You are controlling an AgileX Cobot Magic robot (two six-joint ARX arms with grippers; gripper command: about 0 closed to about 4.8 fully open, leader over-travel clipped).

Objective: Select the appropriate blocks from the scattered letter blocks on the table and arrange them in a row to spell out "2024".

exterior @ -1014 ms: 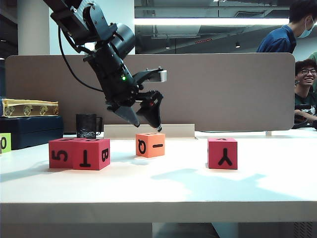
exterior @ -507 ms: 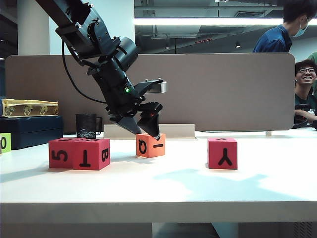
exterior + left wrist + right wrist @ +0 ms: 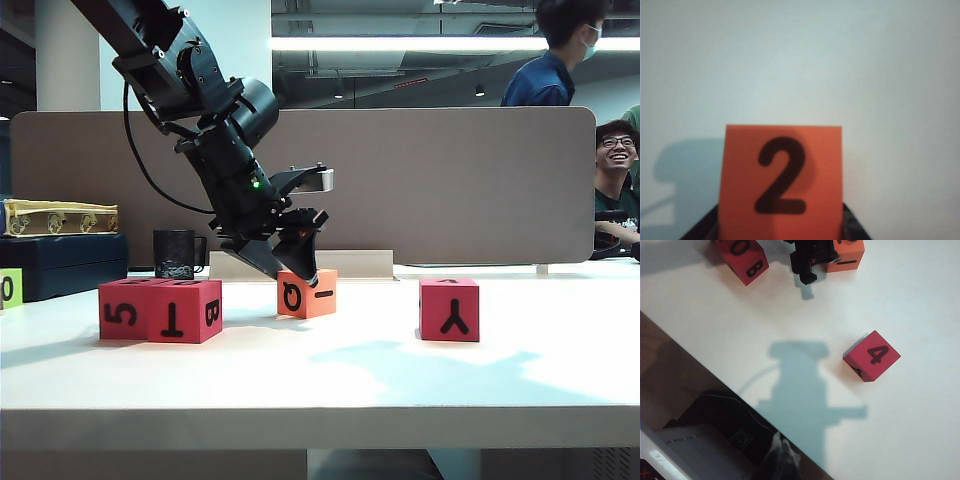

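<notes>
**Left pincer down on the orange block**

At nine o'clock two red blocks (image 3: 160, 310) touch, near the surface's (image 3: 320, 385) front edge. At centre the left pincer (image 3: 285, 268) straddles the orange block (image 3: 307, 293), jaws half-closed beside it; grip uncertain. Open surface separates the red block (image 3: 449, 309) at three o'clock. The right pincer is unseen, shut.

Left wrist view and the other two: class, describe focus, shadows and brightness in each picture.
Left wrist view: soft focus; the orange block fills the lower frame, a grey shadow beside it on the table. Right wrist view: sharp, a hard arm shadow beside the red block marked 4. Exterior view: bright ceiling strip glares; left gripper dark against the divider panel.
</notes>
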